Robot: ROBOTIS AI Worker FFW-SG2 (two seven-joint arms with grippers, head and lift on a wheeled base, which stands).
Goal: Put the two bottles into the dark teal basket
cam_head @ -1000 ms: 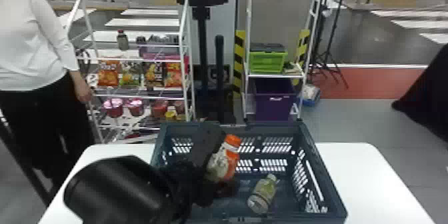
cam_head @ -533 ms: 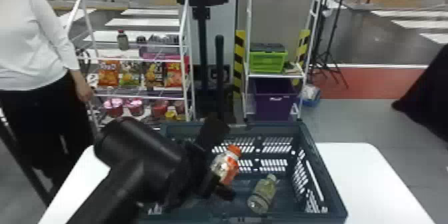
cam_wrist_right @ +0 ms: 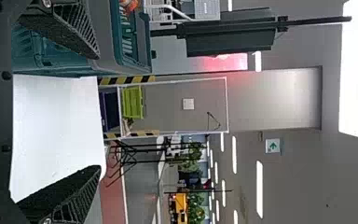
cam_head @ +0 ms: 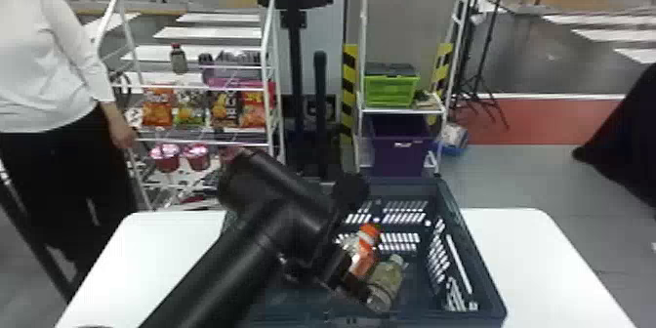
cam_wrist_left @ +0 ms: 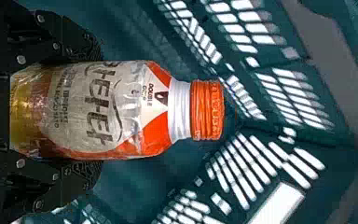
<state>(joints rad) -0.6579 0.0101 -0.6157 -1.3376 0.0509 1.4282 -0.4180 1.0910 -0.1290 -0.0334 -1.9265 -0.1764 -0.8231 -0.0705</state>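
Left hand [cam_head: 347, 273] is inside the basket [cam_head: 473, 246], grasping the orange bottle [cam_head: 362, 258]. One finger on each flank, body clamped between them. Base sits back toward the palm, shoulder and orange cap [cam_wrist_left: 207, 110] stick out past the fingertips. From the head view it's tilted, cap end toward the basket's far edge. Left wrist view has the cap pointing away from the hand, slotted basket walls behind it. Can't tell if the bottle touches the basket floor.

Second one, the pale bottle [cam_head: 386, 284], is in the basket, just right of the left hand, nearer the near edge than the far one. Lies at a slant, cap end toward the far edge. Lower finger comes right up by it; can't tell if they touch. No hand has hold of it.

Right hand [cam_wrist_right: 98, 112] is released: fingers spread wide, nothing between them, tabletop [cam_head: 542, 263] and the basket's side beyond.

Basket is on the tabletop, bare white strips off its left and right edges. Green crate [cam_head: 390, 90] sits on a shelf behind, purple bin [cam_head: 398, 153] below it.
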